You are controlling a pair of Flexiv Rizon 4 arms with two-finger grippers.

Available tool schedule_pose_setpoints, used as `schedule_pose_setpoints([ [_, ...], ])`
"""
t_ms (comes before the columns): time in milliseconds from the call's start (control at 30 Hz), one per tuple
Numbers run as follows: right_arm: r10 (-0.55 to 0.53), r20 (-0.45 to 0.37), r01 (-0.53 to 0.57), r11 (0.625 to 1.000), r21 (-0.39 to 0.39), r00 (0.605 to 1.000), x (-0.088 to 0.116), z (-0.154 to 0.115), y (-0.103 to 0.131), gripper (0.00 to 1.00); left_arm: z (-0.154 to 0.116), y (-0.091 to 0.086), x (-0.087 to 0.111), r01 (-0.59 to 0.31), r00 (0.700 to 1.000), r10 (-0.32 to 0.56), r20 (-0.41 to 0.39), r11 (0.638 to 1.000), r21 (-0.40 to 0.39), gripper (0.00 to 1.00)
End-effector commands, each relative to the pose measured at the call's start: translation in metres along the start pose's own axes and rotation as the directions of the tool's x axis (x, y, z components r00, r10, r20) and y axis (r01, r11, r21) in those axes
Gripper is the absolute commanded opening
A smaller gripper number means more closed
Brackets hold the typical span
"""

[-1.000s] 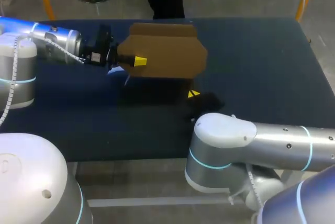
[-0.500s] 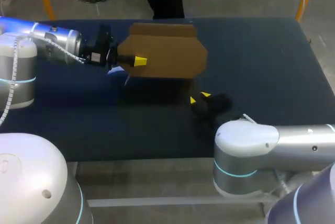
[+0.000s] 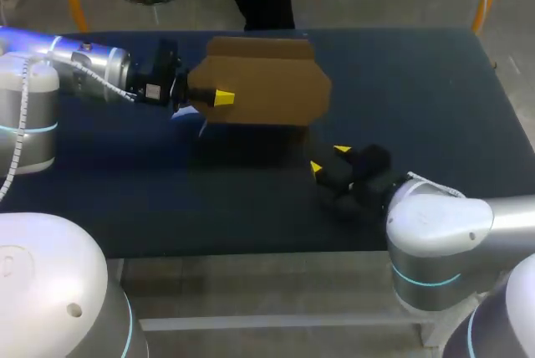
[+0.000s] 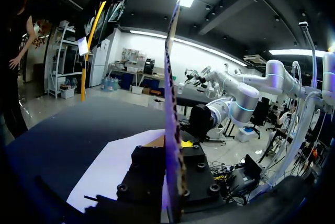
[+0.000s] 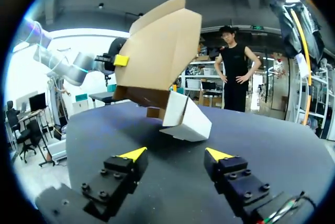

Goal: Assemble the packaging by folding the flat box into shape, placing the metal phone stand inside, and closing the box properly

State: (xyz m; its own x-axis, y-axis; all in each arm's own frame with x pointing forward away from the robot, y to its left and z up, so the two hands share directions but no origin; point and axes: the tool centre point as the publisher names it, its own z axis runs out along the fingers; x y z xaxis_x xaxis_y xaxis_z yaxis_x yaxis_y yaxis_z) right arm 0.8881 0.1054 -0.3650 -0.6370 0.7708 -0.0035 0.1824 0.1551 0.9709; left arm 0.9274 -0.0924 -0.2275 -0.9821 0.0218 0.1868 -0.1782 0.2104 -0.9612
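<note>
The brown cardboard box (image 3: 261,82) hangs partly folded above the dark table (image 3: 435,99). My left gripper (image 3: 219,97) is shut on the left edge of its big lid panel. In the left wrist view that panel (image 4: 170,98) runs edge-on between the fingers of the left gripper (image 4: 174,148). A white flap (image 5: 184,119) hangs from the box's underside down to the table. My right gripper (image 3: 328,159) stands open just off the box's near right corner, touching nothing. In the right wrist view the box (image 5: 157,56) is ahead of the right gripper (image 5: 176,154), whose fingers are wide apart and hold nothing.
The table's front edge (image 3: 251,253) lies close behind my right gripper. A white sheet-like surface (image 4: 118,169) shows under my left gripper. Bare tabletop lies to the right of the box.
My right gripper has opened and drawn back from under the box toward the right front. The left arm and the box have not moved.
</note>
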Motion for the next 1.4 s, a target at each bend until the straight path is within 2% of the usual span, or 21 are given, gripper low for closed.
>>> schedule_pose_setpoints([
  [33, -0.018, -0.319, 0.026, 0.999, 0.022, 0.948, -0.004, -0.010, 0.000, 0.76, 0.000, 0.000, 0.000, 0.000, 1.000, 0.000, -0.002, 1.000, 0.000, 0.00],
  [200, -0.054, -0.373, 0.066, 0.998, 0.020, 0.926, -0.005, -0.018, -0.006, 0.83, 0.000, 0.000, 0.000, 0.000, 1.000, 0.000, -0.002, 1.000, 0.000, 0.00],
  [267, -0.060, -0.382, 0.071, 0.997, 0.013, 0.922, -0.006, -0.023, -0.006, 0.83, 0.000, -0.001, 0.000, 0.000, 1.000, 0.000, -0.003, 1.000, 0.000, 0.00],
  [300, -0.062, -0.386, 0.072, 0.997, 0.011, 0.920, -0.006, -0.025, -0.007, 0.83, 0.001, -0.003, 0.002, 0.001, 1.000, -0.001, -0.019, 1.000, 0.006, 0.00],
  [533, -0.093, -0.418, 0.105, 0.994, 0.005, 0.903, -0.007, -0.034, -0.007, 0.82, -0.001, -0.020, 0.012, 0.017, 1.000, -0.017, -0.003, 0.999, 0.048, 0.00],
  [733, -0.111, -0.436, 0.125, 0.992, 0.004, 0.893, -0.007, -0.040, -0.005, 0.80, -0.003, -0.038, 0.022, 0.024, 0.999, -0.025, 0.030, 0.999, 0.039, 0.00],
  [867, -0.119, -0.446, 0.137, 0.991, 0.009, 0.887, -0.007, -0.045, -0.005, 0.80, -0.004, -0.047, 0.028, 0.090, 0.994, -0.092, 0.061, 0.995, 0.045, 0.00],
  [933, -0.124, -0.434, 0.145, 0.989, 0.017, 0.892, -0.008, -0.047, -0.004, 0.79, -0.006, -0.052, 0.031, 0.132, 0.989, -0.137, 0.062, 0.989, 0.067, 0.00],
  [1100, -0.127, -0.439, 0.149, 0.989, 0.015, 0.889, -0.008, -0.054, -0.004, 0.78, -0.008, -0.062, 0.039, 0.193, 0.979, -0.196, 0.053, 0.979, 0.063, 0.00],
  [1400, -0.126, -0.444, 0.148, 0.989, 0.015, 0.887, -0.007, -0.062, -0.003, 0.72, -0.010, -0.064, 0.043, 0.295, 0.954, -0.298, 0.041, 0.953, 0.074, 0.00],
])
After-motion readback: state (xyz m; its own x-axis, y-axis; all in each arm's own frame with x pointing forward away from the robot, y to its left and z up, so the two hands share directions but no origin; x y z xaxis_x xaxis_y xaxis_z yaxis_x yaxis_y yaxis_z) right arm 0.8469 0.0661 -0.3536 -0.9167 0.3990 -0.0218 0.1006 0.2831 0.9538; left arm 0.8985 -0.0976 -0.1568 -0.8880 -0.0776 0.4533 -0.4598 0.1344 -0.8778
